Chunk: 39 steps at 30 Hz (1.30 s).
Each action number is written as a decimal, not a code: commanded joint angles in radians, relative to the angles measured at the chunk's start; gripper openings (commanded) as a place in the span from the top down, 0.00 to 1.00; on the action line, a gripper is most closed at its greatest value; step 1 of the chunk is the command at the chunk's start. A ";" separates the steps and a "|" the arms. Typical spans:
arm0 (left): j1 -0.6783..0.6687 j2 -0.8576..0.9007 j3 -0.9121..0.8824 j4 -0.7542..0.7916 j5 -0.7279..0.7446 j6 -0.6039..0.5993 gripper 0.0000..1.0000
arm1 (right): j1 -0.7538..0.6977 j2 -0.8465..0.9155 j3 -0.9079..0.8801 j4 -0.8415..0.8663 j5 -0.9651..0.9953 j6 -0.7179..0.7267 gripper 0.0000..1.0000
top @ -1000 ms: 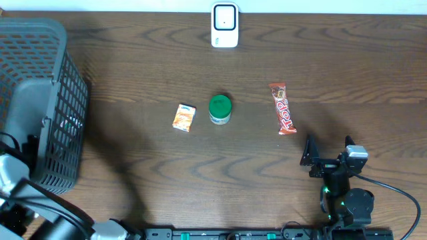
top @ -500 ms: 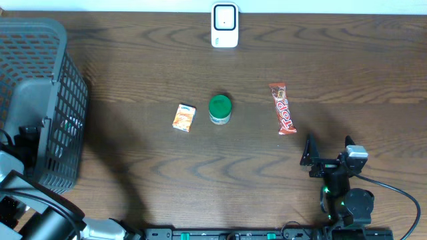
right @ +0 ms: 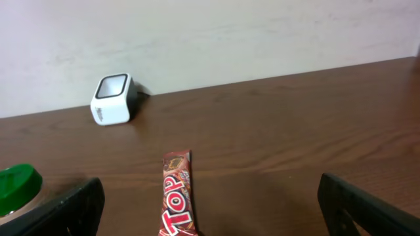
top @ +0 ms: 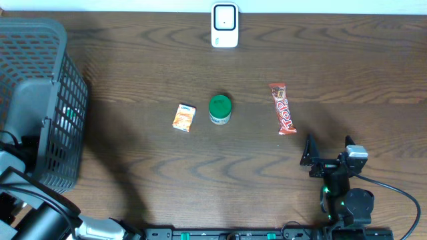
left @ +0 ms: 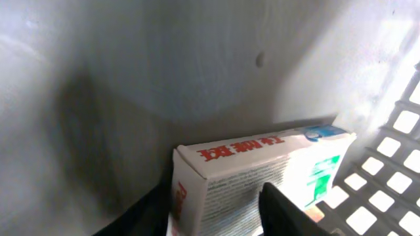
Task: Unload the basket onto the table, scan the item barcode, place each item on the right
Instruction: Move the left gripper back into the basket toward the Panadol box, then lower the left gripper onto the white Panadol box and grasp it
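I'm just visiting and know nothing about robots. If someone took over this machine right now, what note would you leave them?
Left gripper: down inside the basket, jaws either side of a white box; firm grip not confirmed.
Right gripper: open, empty, near the Top bar.
Scanner: at the table's far edge.
Done: box reached.
Left: secure it, lift it out, show its barcode to the scanner.
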 commanded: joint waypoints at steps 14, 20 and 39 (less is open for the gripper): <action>-0.005 0.014 -0.022 -0.015 0.004 0.013 0.92 | 0.010 -0.005 -0.001 -0.004 0.002 -0.007 0.01; -0.005 -0.100 -0.018 -0.015 0.003 0.013 0.93 | 0.010 -0.005 -0.001 -0.004 0.002 -0.007 0.01; -0.007 -0.425 -0.010 0.011 -0.058 0.145 0.20 | 0.010 -0.005 -0.001 -0.004 0.002 -0.007 0.01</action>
